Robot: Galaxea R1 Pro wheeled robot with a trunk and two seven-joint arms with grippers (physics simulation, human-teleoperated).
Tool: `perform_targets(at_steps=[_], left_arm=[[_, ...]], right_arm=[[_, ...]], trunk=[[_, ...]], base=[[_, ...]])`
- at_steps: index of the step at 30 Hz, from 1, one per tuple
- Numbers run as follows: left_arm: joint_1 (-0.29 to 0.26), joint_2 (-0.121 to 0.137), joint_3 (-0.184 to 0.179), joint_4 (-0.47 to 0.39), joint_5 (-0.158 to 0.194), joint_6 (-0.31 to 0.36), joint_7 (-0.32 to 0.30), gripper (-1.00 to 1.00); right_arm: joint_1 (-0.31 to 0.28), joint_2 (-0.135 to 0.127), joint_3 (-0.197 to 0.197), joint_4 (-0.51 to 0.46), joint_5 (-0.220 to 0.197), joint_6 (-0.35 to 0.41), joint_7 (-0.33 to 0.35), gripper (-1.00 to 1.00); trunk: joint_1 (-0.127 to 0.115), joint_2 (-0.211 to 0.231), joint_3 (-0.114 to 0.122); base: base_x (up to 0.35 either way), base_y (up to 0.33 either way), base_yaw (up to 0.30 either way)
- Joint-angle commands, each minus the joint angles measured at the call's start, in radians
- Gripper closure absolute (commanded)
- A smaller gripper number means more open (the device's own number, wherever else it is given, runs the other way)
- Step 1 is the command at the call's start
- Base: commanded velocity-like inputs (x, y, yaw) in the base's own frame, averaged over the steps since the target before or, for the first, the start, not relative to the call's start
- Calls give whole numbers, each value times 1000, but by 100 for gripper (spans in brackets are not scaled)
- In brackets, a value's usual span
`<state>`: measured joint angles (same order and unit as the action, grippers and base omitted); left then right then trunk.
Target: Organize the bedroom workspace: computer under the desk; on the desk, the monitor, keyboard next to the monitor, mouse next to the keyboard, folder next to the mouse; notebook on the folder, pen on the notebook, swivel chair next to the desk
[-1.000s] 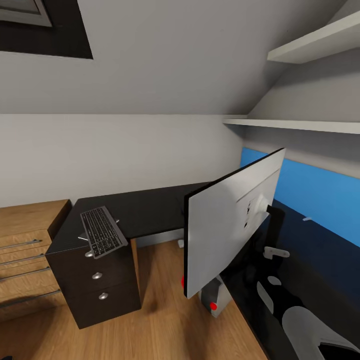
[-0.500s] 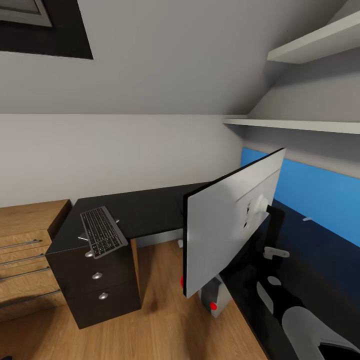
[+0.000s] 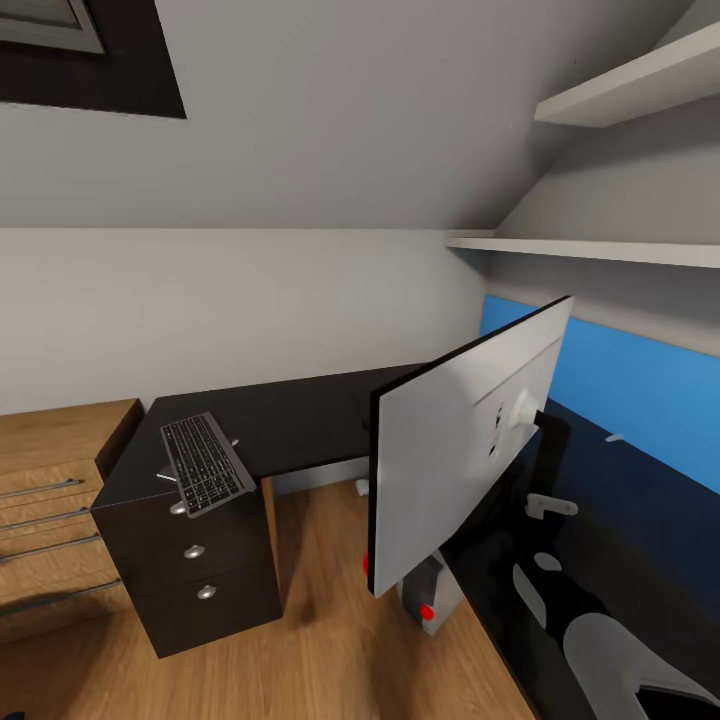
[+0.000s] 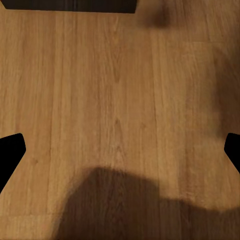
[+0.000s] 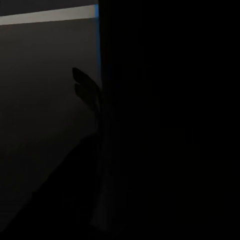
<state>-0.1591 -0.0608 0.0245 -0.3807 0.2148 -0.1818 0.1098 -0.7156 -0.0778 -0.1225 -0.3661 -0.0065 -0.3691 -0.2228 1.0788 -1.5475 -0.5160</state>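
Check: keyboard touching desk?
Touching. Head view: the keyboard lies flat on the desk above the drawers, no gap showing, front corner overhanging the edge.

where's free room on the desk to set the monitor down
Bare black top runs between the keyboard and the monitor, along the white wall. The desk end over the drawers is crowded by the keyboard, which overhangs the edge.
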Motion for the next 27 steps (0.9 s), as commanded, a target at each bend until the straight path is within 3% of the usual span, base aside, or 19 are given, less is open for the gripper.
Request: perform_targets(at_steps=[1,17,27], left_arm=[[0,-1,2,0,2,-3,1,-100],[0,-1,2,0,3,-2,1,-100],[0,-1,2,0,3,-2,1,-100]], right_arm=[[-1,0,-3,1,-4,-5,0,100],[-1,4,-3,1,-4,-7,0,100],[0,4,-3,1,-3,-7,0,100]], trunk=[[0,-1,-1],[0,-1,-1],[0,-1,-1]], base=[[0,0,0],[-6,0,0],[-137,0,0]])
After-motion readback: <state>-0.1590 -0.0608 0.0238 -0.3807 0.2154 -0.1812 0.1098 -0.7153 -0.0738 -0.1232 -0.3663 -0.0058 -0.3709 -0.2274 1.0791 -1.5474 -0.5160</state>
